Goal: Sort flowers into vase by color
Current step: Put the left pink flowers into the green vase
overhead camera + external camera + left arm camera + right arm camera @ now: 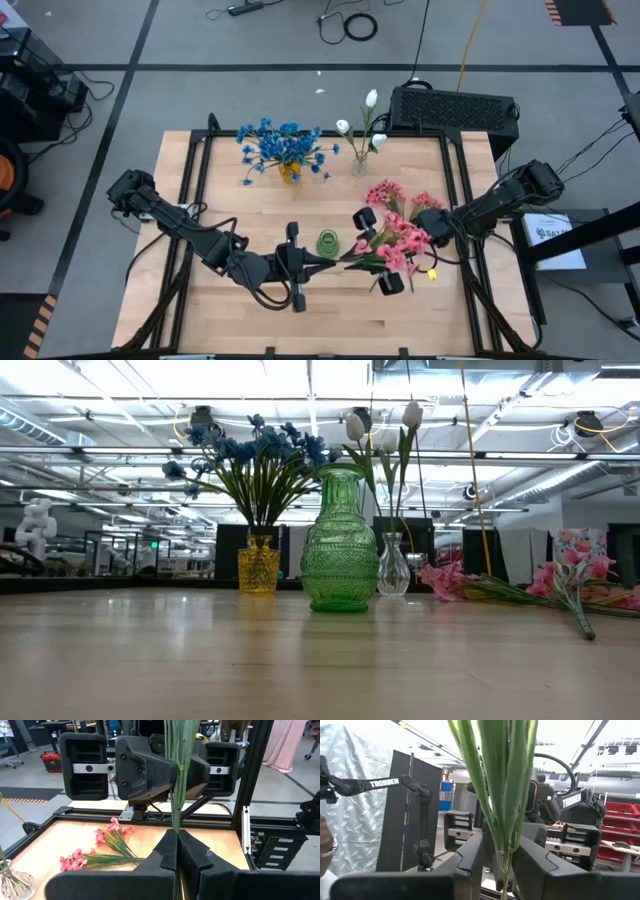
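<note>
Textured green vase (339, 540), amber vase (259, 565)

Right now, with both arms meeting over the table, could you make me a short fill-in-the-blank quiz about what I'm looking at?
1. The blue flowers stand in a ____ vase.
2. The green vase holds ____ flowers.
3. The left tool is shut on a bunch of green ____.
4. The loose flowers lying on the table are ____.

Missing words: yellow; no; stems; pink
</note>
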Action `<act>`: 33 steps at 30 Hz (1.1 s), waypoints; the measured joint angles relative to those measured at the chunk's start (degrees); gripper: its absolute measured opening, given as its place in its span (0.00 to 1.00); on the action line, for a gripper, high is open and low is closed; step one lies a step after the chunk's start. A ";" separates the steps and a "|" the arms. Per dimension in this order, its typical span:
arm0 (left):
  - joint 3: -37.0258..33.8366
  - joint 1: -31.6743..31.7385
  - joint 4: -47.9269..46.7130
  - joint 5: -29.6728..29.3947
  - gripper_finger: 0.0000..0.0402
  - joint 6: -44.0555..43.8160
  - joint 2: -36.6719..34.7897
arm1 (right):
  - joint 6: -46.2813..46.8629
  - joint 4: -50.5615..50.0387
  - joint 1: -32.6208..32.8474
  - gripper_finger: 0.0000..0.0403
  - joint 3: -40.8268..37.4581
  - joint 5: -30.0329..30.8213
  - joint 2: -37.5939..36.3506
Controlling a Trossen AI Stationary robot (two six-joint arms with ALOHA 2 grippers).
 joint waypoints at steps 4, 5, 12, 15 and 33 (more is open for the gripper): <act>0.00 0.00 0.13 0.08 0.01 -0.02 -0.02 | -0.51 1.77 0.45 0.26 -0.02 0.09 0.60; 0.00 0.00 0.11 0.08 0.01 -0.02 -0.02 | -0.52 2.15 0.45 0.28 -0.02 0.07 0.72; -0.02 0.54 -0.08 0.05 0.01 -0.04 0.44 | -0.52 3.91 0.45 0.31 -0.02 0.00 1.24; -0.02 0.76 0.12 0.04 0.01 -0.02 0.72 | -0.54 4.24 0.42 0.30 -0.02 0.03 1.24; -0.02 0.35 0.44 -0.60 0.17 -1.38 0.81 | -0.15 3.55 0.37 0.02 -0.02 4.65 0.89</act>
